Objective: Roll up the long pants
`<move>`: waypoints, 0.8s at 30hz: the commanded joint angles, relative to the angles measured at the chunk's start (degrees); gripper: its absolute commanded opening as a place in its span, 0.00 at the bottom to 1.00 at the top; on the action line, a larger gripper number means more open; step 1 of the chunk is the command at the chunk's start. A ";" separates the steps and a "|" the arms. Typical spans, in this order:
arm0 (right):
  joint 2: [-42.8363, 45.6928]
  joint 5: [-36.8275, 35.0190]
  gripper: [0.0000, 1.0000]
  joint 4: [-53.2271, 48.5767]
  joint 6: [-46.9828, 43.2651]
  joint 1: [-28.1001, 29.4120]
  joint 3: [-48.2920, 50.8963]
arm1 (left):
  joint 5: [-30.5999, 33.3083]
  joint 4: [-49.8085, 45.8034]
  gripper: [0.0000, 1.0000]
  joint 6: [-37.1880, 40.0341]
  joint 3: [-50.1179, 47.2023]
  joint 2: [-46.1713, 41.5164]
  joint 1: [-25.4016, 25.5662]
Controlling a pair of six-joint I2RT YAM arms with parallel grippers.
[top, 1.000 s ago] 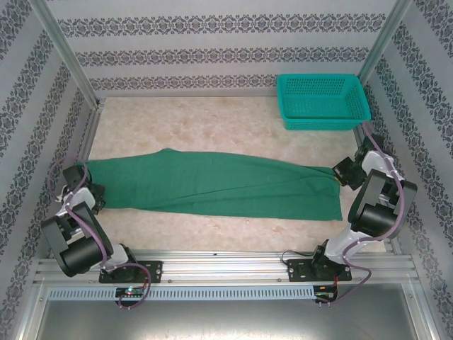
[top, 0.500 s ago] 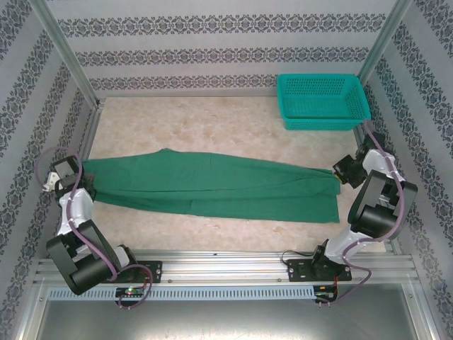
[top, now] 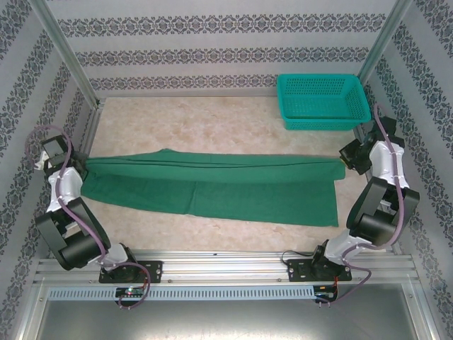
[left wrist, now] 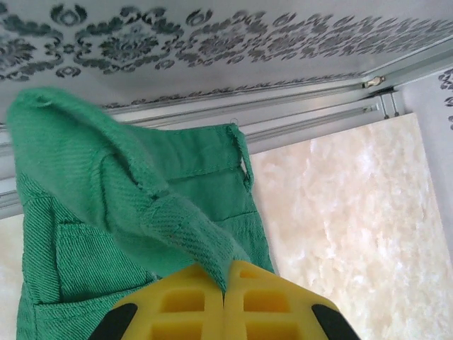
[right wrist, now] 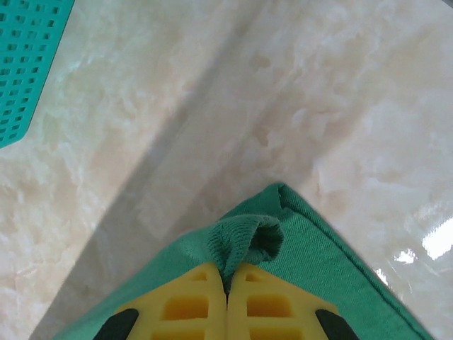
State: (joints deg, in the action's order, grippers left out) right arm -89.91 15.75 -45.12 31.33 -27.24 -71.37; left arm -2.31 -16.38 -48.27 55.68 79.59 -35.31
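The pants [top: 212, 185] lay stretched across the table [top: 212, 124], pulled straighter than a second before, since my left claw [left wrist: 225, 283] had just pinched the waistband while my right claw [right wrist: 228, 280] stayed clamped on a hem corner (rolling could start soon, I judged).

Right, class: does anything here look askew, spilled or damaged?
Nothing stands out: the long pants lie stretched across the table, ends pinched by the left gripper and right gripper; the teal basket sits upright, far right.
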 commanded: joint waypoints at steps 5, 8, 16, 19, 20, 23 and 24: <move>6.07 -1.85 0.00 -2.95 -1.53 -2.41 3.61 | 3.64 -6.06 0.00 4.52 -0.63 -4.10 -2.48; 7.85 -2.23 0.00 -3.21 -1.73 -3.71 6.15 | 3.90 -5.95 0.00 4.79 -3.16 -4.85 -3.08; 12.02 -2.34 0.00 -4.09 -2.28 -4.57 11.13 | 5.24 -6.10 0.00 5.45 -5.62 -3.27 -3.61; 13.21 -2.52 0.00 -4.78 -2.59 -4.97 12.92 | 5.90 -5.16 0.00 5.08 -6.42 -2.04 -4.14; 13.95 -2.23 0.00 -4.94 -2.68 -5.22 13.44 | 5.89 -4.84 0.00 4.83 -6.52 -1.71 -4.45; 16.39 -2.80 0.00 -6.10 -2.60 -5.60 14.25 | 5.24 -3.42 0.00 4.39 -6.86 -0.68 -4.94; 17.15 -2.92 0.00 -6.09 -2.52 -5.70 14.50 | 4.91 -2.83 0.00 4.42 -7.09 -0.15 -4.94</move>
State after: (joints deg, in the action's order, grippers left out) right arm -75.77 15.31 -50.41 29.61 -32.05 -57.36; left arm 0.51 -22.55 -44.16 49.36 78.15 -39.13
